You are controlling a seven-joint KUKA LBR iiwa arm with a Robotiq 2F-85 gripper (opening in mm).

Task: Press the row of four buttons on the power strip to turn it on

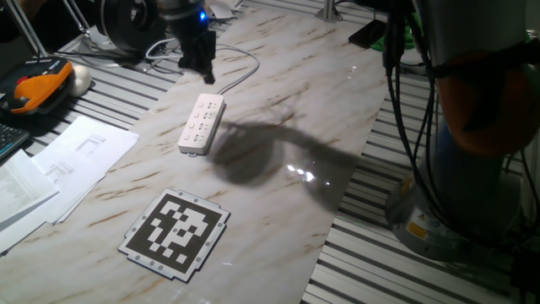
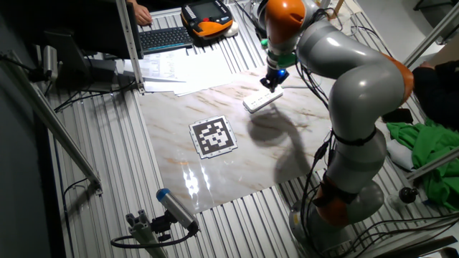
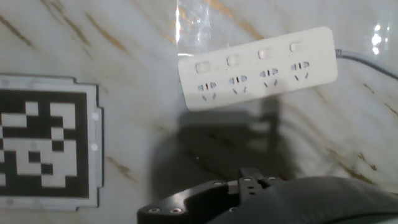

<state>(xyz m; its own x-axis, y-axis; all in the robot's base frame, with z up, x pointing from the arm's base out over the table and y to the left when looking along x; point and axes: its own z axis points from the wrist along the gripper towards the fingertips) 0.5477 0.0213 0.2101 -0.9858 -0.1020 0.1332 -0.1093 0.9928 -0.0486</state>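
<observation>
The power strip lies flat on the marble tabletop, just above the middle of one fixed view, its white cable curling off toward the upper edge. The tool hangs over the cable end of the strip, dark and pointing down, and its fingers are shut together; the hand view shows only the black underside of the mount at the bottom of the frame. That same view gives the best look at the strip: four small white buttons in a row along its upper edge, with a socket pair under each. It looks to me like light, rigid plastic on a glossy surface, so I would expect it to skate or pivot if pushed sideways. No grasp seems needed; the place to touch is squarely on top of each button, pressing straight down. The black-and-white marker board sits well apart, lower left.
</observation>
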